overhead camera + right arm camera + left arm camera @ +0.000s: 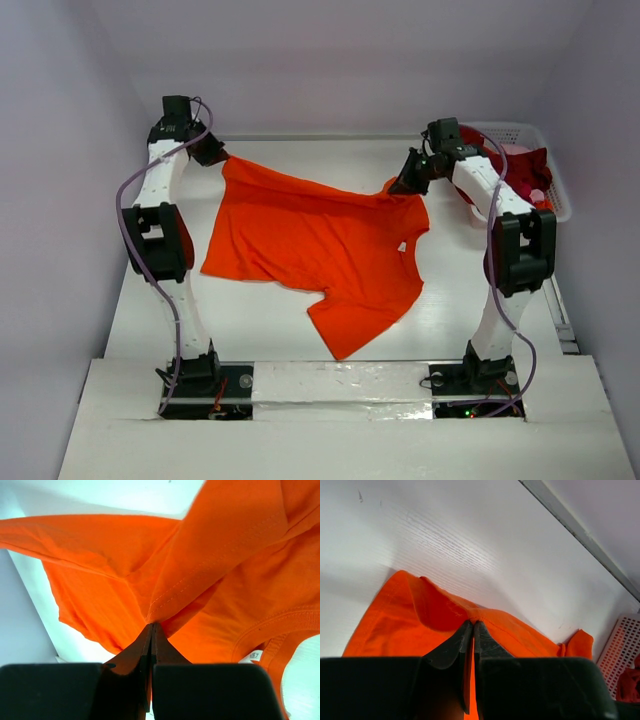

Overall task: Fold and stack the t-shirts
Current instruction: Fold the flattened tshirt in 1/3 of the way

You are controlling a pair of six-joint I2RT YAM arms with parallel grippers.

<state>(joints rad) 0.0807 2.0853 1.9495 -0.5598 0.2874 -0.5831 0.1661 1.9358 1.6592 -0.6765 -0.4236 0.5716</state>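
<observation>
Evidently the orange t-shirt point(310, 245) lies spread on the table point(250, 325) left of the basket point(563, 200), its far edge pinched by the left fingers point(455, 647) and right fingers point(135, 652), both clamped tight. Pulling evenly should flatten it. Wrist views confirm each pinch; only the top view shows the whole spread.

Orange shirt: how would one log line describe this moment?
left gripper: shut on orange t-shirt | right gripper: shut on orange t-shirt | fold: not started

the t-shirt point(320, 245) is plain bright orange. the table point(260, 320) is white. the basket point(512, 128) is white lattice; the cloth point(528, 165) in it is plain dark red.
</observation>
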